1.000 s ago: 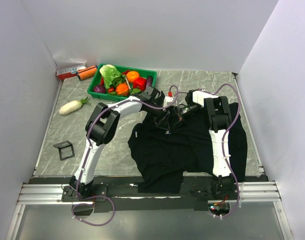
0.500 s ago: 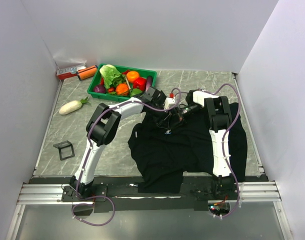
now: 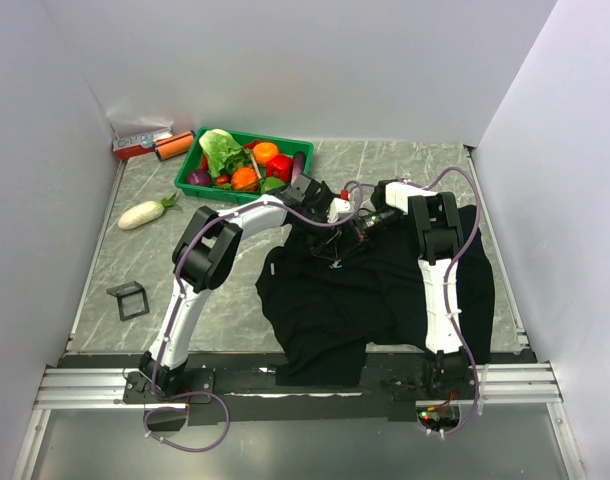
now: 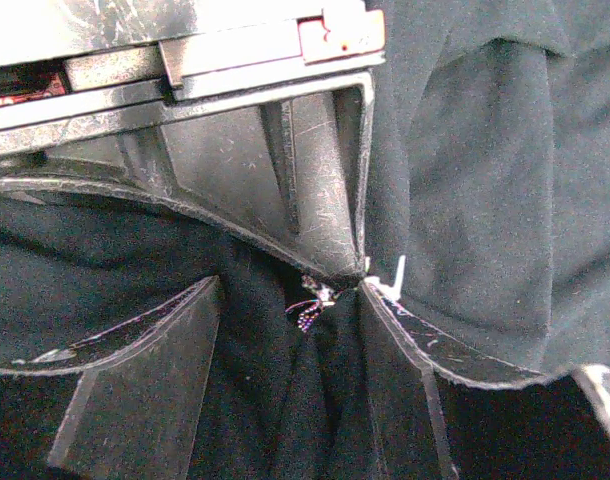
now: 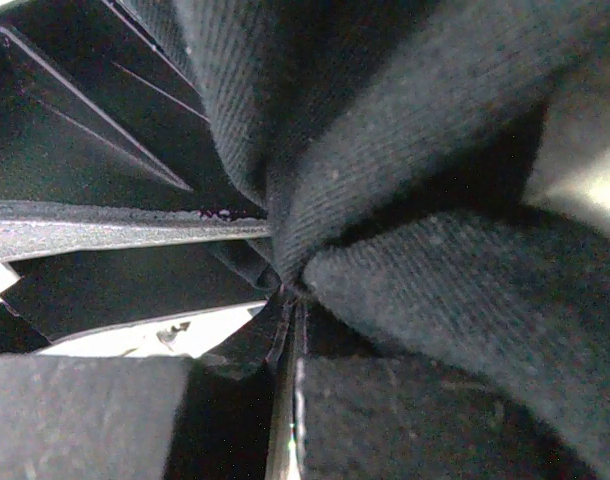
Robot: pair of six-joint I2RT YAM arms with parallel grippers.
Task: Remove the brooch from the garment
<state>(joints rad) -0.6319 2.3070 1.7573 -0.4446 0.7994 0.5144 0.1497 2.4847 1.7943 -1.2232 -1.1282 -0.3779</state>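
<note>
The garment [image 3: 385,290] is a black shirt spread over the right half of the table. My right gripper [image 5: 290,296] is shut on a bunched fold of the garment [image 5: 405,180] and holds it up; in the top view the right gripper [image 3: 364,226] is over the shirt's far edge. The brooch [image 4: 310,305] shows as a tiny sparkly speck on the garment [image 4: 485,180], just below that pinching tip. My left gripper [image 4: 288,292] is open, one finger on each side of the brooch, touching only fabric. In the top view the left gripper [image 3: 344,222] faces the right one closely.
A green tray [image 3: 285,140] of vegetables stands at the back left, close behind the left arm. A white radish [image 3: 145,213], an orange can [image 3: 173,146] and a small black stand [image 3: 128,299] lie on the left side. White walls close in three sides.
The left wrist has shifted slightly toward the right gripper. The right gripper has stayed shut on the fold.
</note>
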